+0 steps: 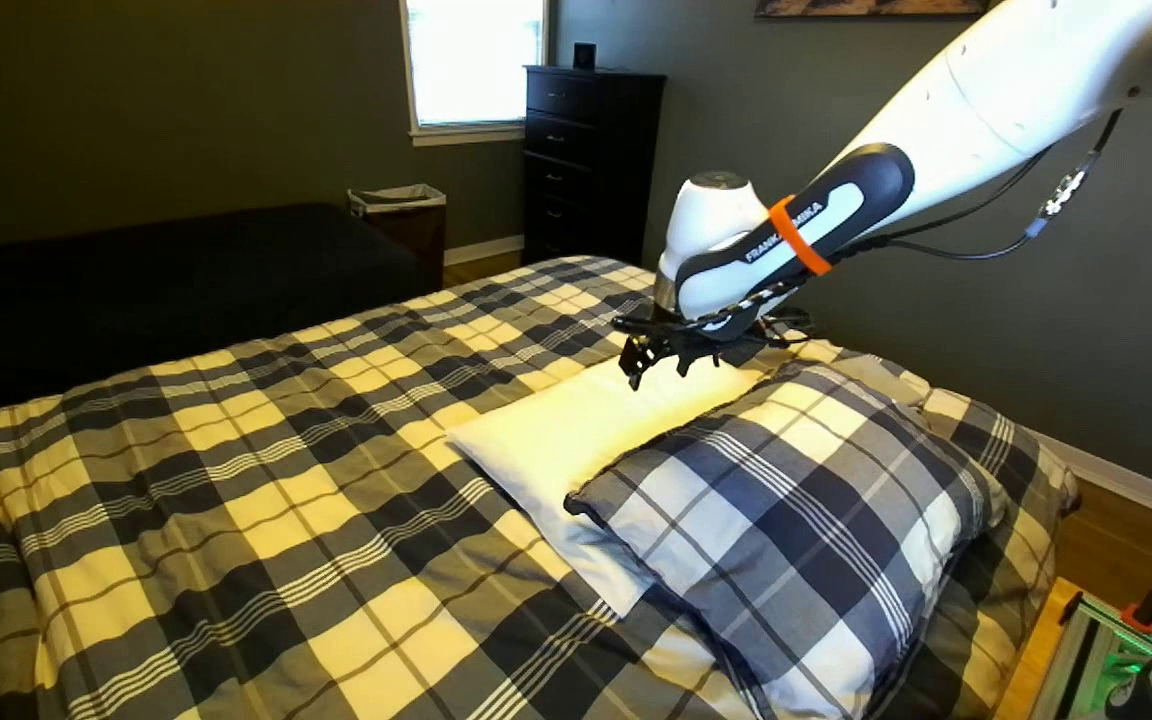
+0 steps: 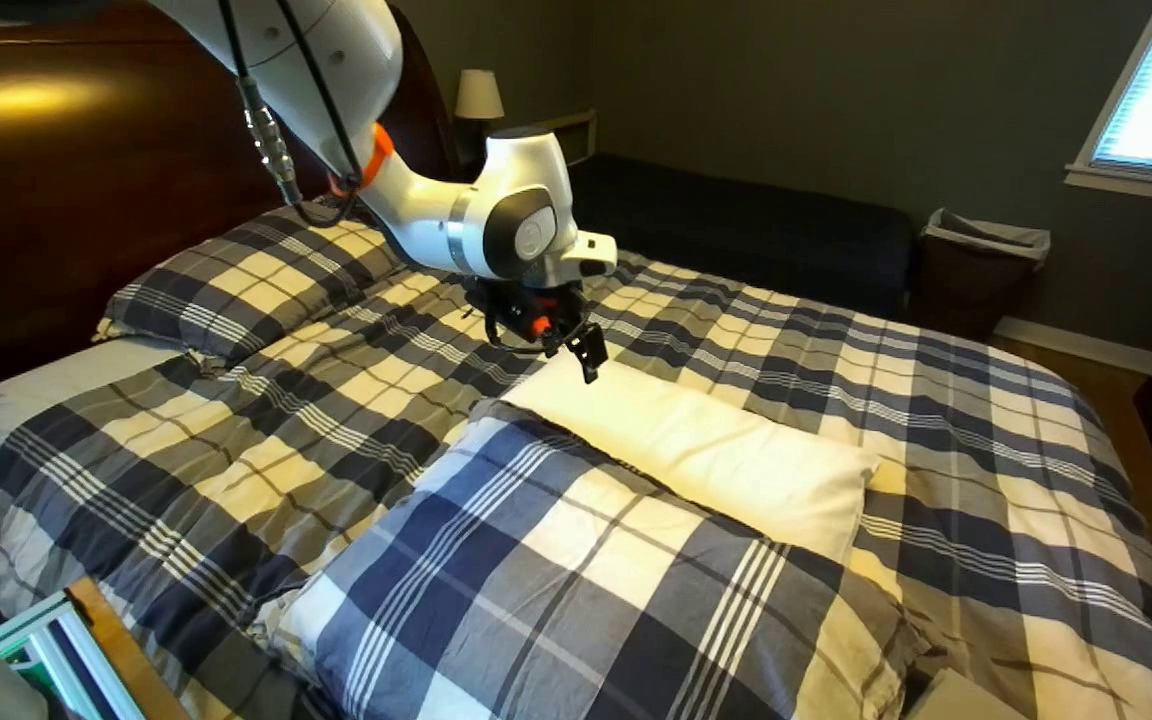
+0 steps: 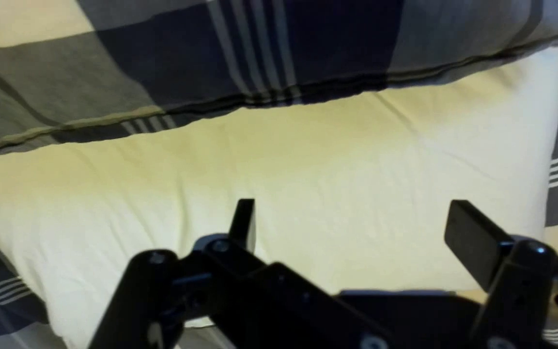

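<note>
At the left of an exterior view, a plaid comforter [image 1: 266, 520] spread wide and wrinkled. Toward the right, on top of it, lay a white pillow [image 1: 536, 430], its left corner free and its right side tucked partly under another cushion. Over this white pillow hung the fingers [image 3: 475, 240], spread well apart with nothing between them, and they seemed clear of the cloth. The white pillow looked light, limp and in no way fragile, with a smooth cover that might slide somewhat; a pinch at its broad middle would probably just squash the filling, so the free corner or the bare hem seemed the better hold. Farther right, the plaid pillow [image 1: 786, 500] overlapped it, plumper and likely a little heavier, adding drag; its seamed edge looked like the surest place to grip that one.
</note>
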